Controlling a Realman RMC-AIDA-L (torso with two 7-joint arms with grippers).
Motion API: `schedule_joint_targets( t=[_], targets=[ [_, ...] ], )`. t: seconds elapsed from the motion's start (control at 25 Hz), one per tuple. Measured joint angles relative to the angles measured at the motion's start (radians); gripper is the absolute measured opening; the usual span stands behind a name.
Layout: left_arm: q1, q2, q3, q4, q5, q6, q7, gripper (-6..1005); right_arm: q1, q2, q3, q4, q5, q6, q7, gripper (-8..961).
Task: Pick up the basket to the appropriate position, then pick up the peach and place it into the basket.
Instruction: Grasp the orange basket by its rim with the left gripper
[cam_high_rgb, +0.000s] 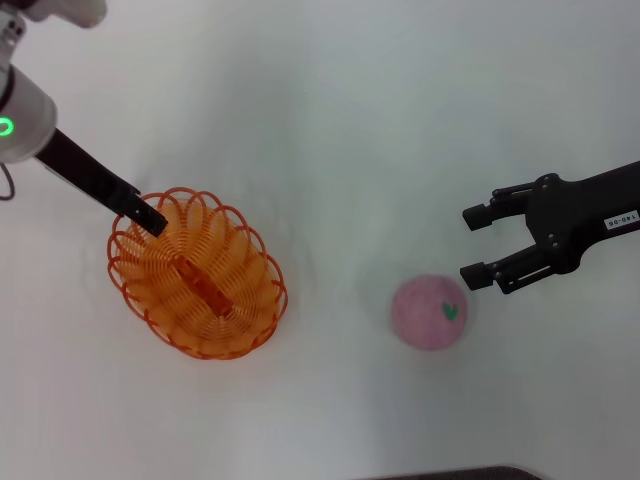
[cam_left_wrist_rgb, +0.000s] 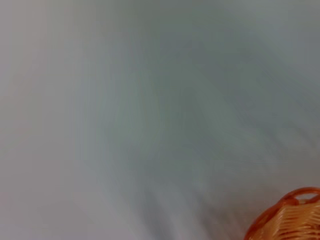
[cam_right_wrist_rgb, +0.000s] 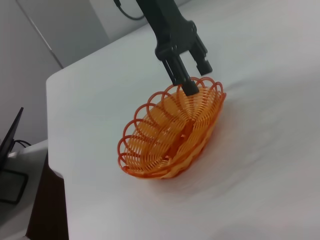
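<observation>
The orange wire basket (cam_high_rgb: 198, 275) lies on the white table at the left in the head view. My left gripper (cam_high_rgb: 152, 220) is at its far-left rim. In the right wrist view the left gripper (cam_right_wrist_rgb: 197, 77) is open, one finger inside the basket (cam_right_wrist_rgb: 172, 130) and one outside the scalloped rim. A bit of the basket rim (cam_left_wrist_rgb: 290, 217) shows in the left wrist view. The pink peach (cam_high_rgb: 430, 312), with a green leaf mark, sits on the table at the right. My right gripper (cam_high_rgb: 478, 245) is open and empty, just above and to the right of the peach.
The white table (cam_high_rgb: 330, 120) spreads all around. Its edge (cam_right_wrist_rgb: 55, 165) shows in the right wrist view, with a dark screen (cam_right_wrist_rgb: 11, 142) beyond it. A dark strip (cam_high_rgb: 450, 472) lies at the front edge in the head view.
</observation>
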Motion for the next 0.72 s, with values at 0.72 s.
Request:
schedule_joint_targets(
  t=[0.72],
  targets=[
    [-0.008,0.0,0.021,-0.043,0.005,-0.029,-0.024,597,-0.001,-0.001,-0.001,0.009,0.0,0.021,-0.003,937]
  ],
)
